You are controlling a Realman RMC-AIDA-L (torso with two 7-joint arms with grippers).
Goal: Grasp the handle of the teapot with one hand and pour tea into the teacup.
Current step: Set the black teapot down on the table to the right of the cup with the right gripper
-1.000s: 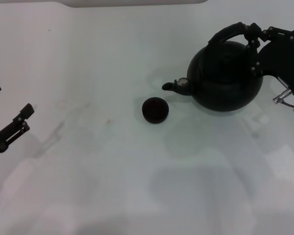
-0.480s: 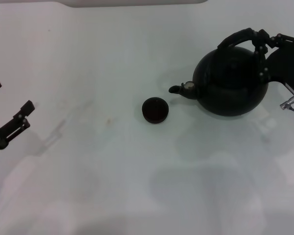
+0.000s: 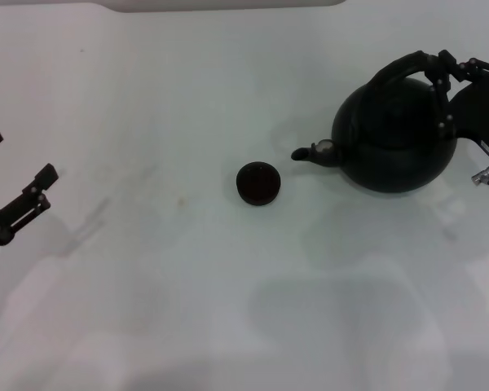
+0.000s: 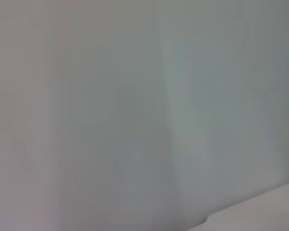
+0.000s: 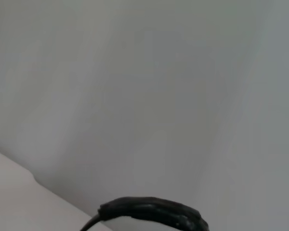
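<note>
The round black teapot is at the right of the head view, its short spout pointing left toward the teacup. My right gripper is shut on the arched black handle at its right end. The handle also shows in the right wrist view. The tiny dark teacup stands on the white table, to the left of the spout with a gap between them. My left gripper is open and empty at the far left, away from both.
The white table spreads across the whole view. A pale raised edge runs along the far side. The left wrist view shows only pale surface.
My right gripper has carried the teapot to the right and a little lower, so the spout is farther from the teacup. The teacup and the left arm have not moved.
</note>
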